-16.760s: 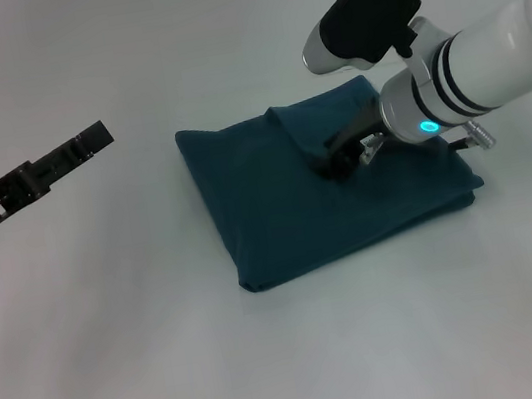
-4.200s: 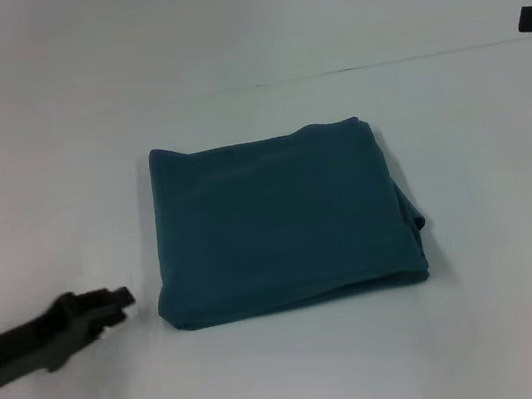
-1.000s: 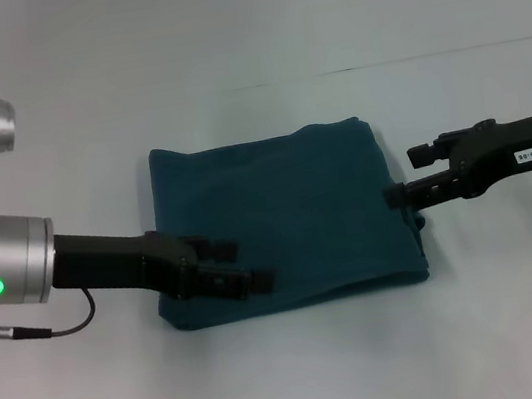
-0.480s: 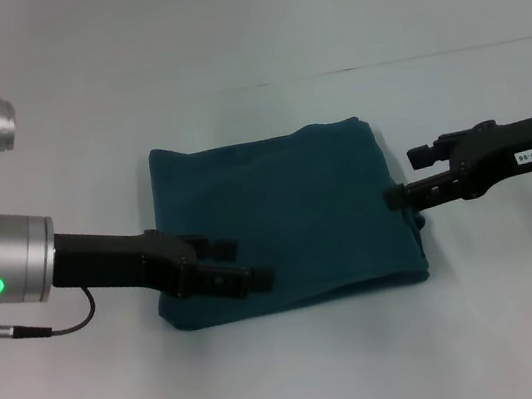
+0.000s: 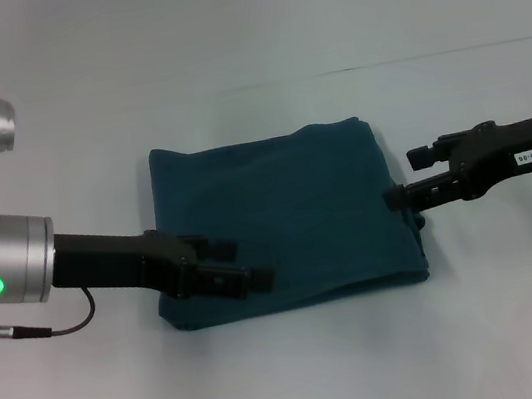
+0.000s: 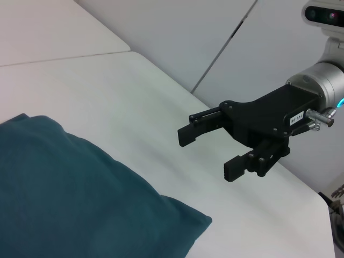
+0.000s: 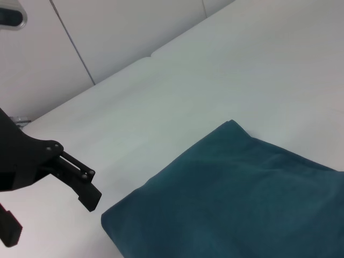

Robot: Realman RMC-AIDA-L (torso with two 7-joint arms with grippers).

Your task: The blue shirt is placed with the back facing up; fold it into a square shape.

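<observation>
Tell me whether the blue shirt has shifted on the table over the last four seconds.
No. The blue shirt lies where it did: same folded outline, same gap below the table's far edge line.

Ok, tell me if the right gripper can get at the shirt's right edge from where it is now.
Probably yes. The right gripper is open and in line with the right edge of the folded blue shirt, tips in the air above the cloth. Nothing lies between them; the left gripper is over the opposite, near-left corner.

Small white label on right claw [image 5: 399, 196], print starts with "140"
</observation>
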